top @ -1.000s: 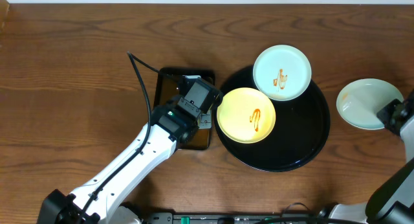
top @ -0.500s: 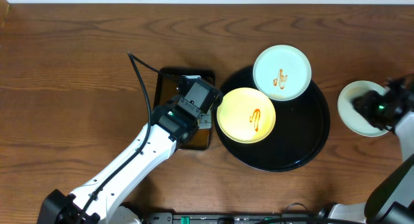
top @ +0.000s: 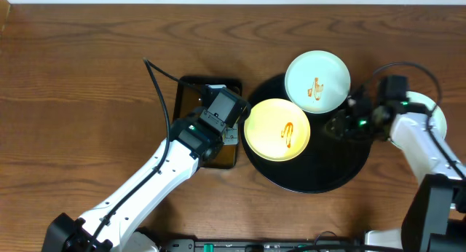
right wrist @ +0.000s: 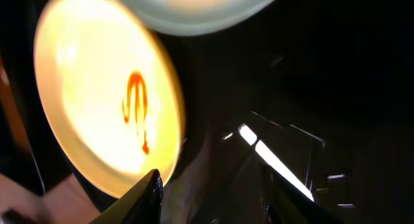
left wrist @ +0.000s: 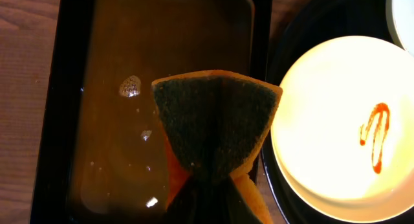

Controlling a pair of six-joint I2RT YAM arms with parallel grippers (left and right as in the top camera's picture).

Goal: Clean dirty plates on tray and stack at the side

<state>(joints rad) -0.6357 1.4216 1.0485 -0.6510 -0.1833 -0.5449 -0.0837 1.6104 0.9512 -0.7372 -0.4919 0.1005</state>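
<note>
The cream-yellow plate (top: 277, 130) with an orange sauce squiggle lies at the left of the round black tray (top: 335, 172). A mint plate (top: 317, 81) with sauce rests on the tray's far rim. Another mint plate (top: 435, 106) lies on the wood to the right, partly hidden by my right arm. My right gripper (top: 333, 126) is open and empty, low over the tray just right of the cream plate (right wrist: 103, 101); its fingers (right wrist: 213, 198) frame bare tray (right wrist: 310, 75). My left gripper (top: 222, 115) is shut on a green-and-orange sponge (left wrist: 217, 120) above the pan, beside the cream plate (left wrist: 336, 120).
A rectangular dark pan (top: 191, 99) with brownish water (left wrist: 129, 88) stands left of the tray, touching its rim. A black cable (top: 156, 84) runs from the left arm over the wood. Bare wood-grain tabletop (top: 73, 77) lies to the left and far side.
My right arm has swung left from the mint plate on the wood to over the tray, leaving that plate where it lay. The left arm and sponge have not moved.
</note>
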